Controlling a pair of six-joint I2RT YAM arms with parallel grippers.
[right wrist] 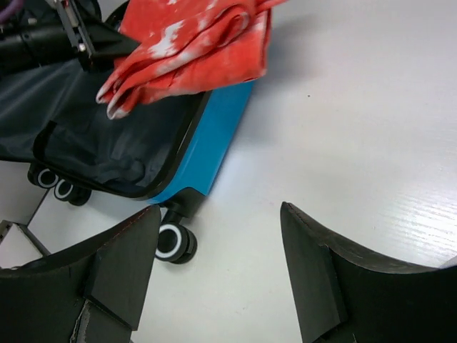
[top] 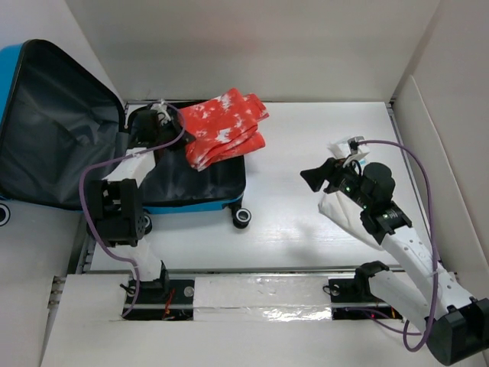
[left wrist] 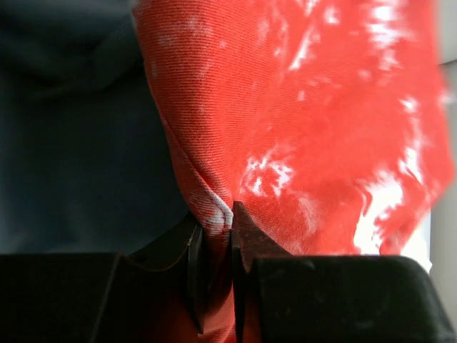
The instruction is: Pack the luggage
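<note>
The luggage [top: 195, 205] lies open at the left of the table, a bright-blue shell with dark grey lining [top: 53, 130] and its lid raised to the left. My left gripper [top: 170, 115] is shut on the edge of a folded red cloth with white print [top: 224, 128], which hangs over the luggage's far right corner. In the left wrist view the fingers pinch a fold of the red cloth [left wrist: 300, 128] at the left gripper [left wrist: 218, 218]. My right gripper [top: 317, 177] hovers open over the bare table with nothing between its jaws. The right wrist view shows the right gripper [right wrist: 221, 209], the luggage [right wrist: 214, 136] and the red cloth [right wrist: 193, 43].
A white cloth-like piece [top: 341, 212] lies on the table under my right arm. The luggage's black wheels [top: 242, 217] stick out toward the near edge, one of them [right wrist: 171, 241] well to the left of my right gripper. White walls enclose the table on three sides.
</note>
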